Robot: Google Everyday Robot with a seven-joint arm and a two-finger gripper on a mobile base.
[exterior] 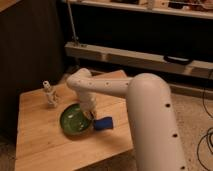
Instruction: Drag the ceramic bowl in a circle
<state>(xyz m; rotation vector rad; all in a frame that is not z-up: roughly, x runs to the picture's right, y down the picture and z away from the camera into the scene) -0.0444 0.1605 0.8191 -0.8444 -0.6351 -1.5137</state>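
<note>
A green ceramic bowl (75,120) sits on the wooden table (40,140), near its middle. My white arm reaches in from the lower right and bends down over the bowl. My gripper (90,116) is at the bowl's right rim, mostly hidden behind the wrist. A blue object (104,123) lies right next to the bowl's right side, under the wrist.
A small white figure-like object (50,95) stands on the table behind and left of the bowl. A dark wall and a low shelf (140,57) lie beyond the table. Cables (206,140) lie on the floor at the right.
</note>
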